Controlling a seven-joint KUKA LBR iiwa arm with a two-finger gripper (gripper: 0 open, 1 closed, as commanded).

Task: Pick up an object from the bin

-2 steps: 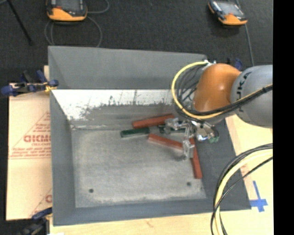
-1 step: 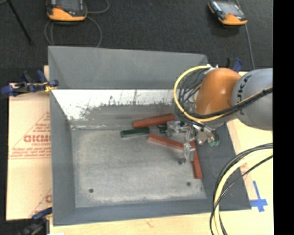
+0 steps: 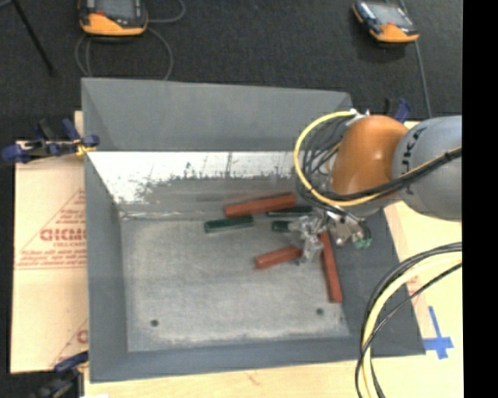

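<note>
Here, gripper (image 3: 311,237) low at right end of short red stick (image 3: 276,257), its opening unreadable under the arm.

Orange device (image 3: 113,17) (cabled) on dark carpet (image 3: 249,39) — second device (image 3: 385,21) well apart.

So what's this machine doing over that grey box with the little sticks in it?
A robot arm reaches in from the right to pick one thing out of the grey bin. Its gripper is low in the bin's right half, at the end of a short red stick, with another red stick just beside it. Whether it has hold of either one cannot be told. A longer red stick and a dark green stick lie nearer the back wall.
</note>
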